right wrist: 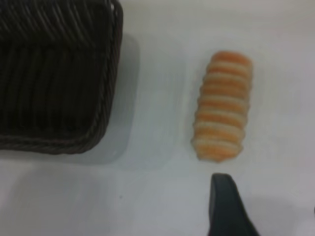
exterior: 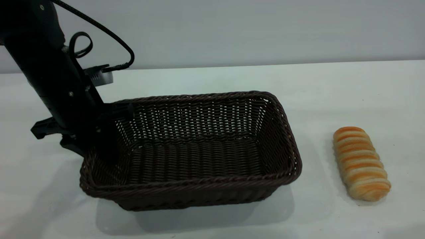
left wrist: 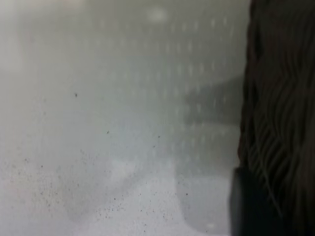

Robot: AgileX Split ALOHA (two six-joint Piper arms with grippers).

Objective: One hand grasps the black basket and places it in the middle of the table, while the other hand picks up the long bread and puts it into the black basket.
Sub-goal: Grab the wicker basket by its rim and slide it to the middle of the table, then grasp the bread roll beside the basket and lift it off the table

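The long bread (exterior: 361, 163) lies flat on the desk (exterior: 332, 86), well to the right of the black basket (exterior: 191, 186) and apart from it, with bare desk between them. Its long axis runs from the far side toward the near edge, slanting slightly rightward as it comes nearer, roughly in line with the basket's short right wall; its ridges cross that axis.

My right pincer (right wrist: 231, 209) is the nearer one: in its wrist view, one dark fingertip (right wrist: 224, 196) shows just off one end of the loaf, not touching it. This pincer stands partly open. I judge I should close across the loaf's short width.

My left pincer (exterior: 99, 132) is at the basket's left end wall, one finger inside and one outside the rim, opening, not pinching that wall. The basket sits about mid-desk, empty.
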